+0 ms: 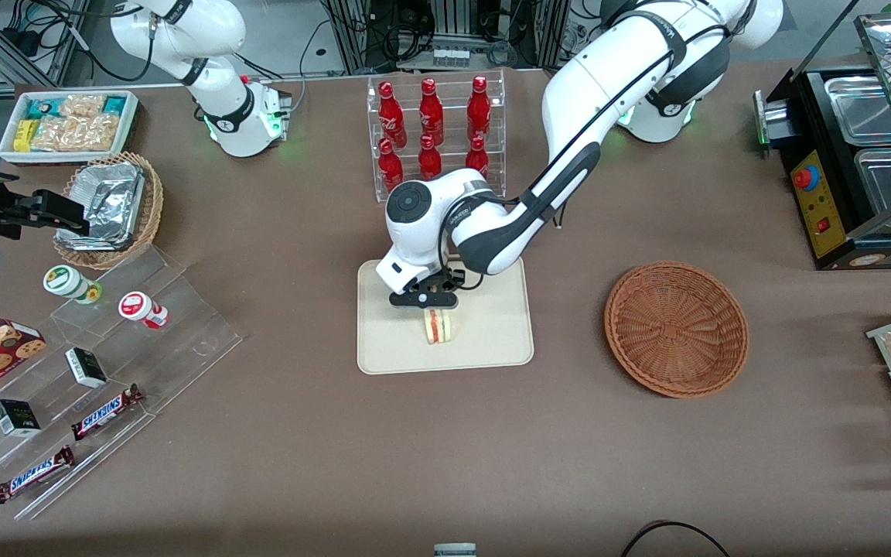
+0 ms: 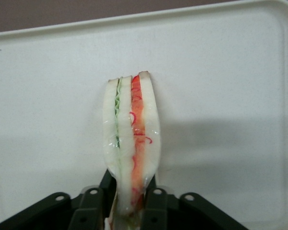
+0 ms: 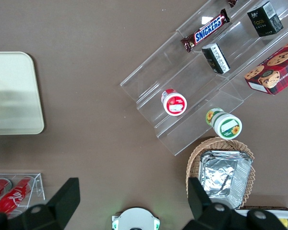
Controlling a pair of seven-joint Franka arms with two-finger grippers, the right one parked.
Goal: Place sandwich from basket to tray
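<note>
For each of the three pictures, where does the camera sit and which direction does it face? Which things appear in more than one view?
Front view: high, facing both robots, looking down on the table; the left arm's gripper holds the sandwich over the tray; the basket is empty.
Left wrist view: on the working arm, looking down past black fingers shut on the sandwich, at the tray.
Right wrist view: on the parked arm, looking down at the tray and Snickers bar.
Shared: all views show the tray.

Overhead front view; close wrist views
</note>
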